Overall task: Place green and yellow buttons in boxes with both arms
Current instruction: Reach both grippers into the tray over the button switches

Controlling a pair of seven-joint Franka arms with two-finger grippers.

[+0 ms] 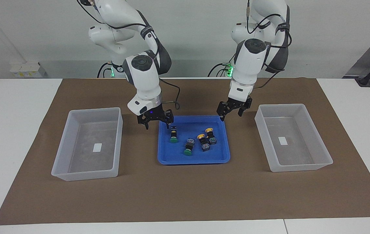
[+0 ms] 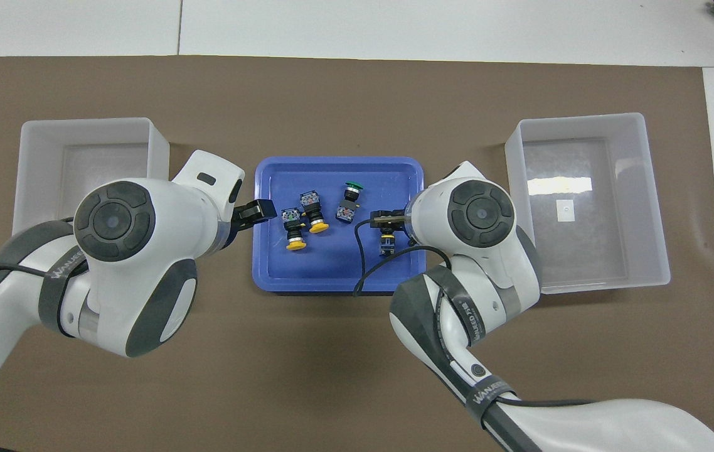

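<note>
Facing view: both grippers hang over the blue tray's (image 1: 194, 160) robot-side rim, fingers spread, holding nothing; the right gripper (image 1: 157, 124) is above a green button (image 1: 173, 134), the left gripper (image 1: 231, 112) near the opposite corner. All four buttons lie on their sides in the tray, green caps pointing away from the robots, yellow caps toward them. Both boxes (image 1: 87, 144) (image 1: 293, 137) flank it.

Even, bright light falls from above, leaving only soft, short shadows on the brown mat (image 1: 185, 195) beside the blue tray (image 1: 162, 152) and under both arms. A pale glare patch lies on the floor of the box (image 2: 645, 188) toward the right arm's end of the table, near its label. Both views are sharp around the tray, with no evident blur.
</note>
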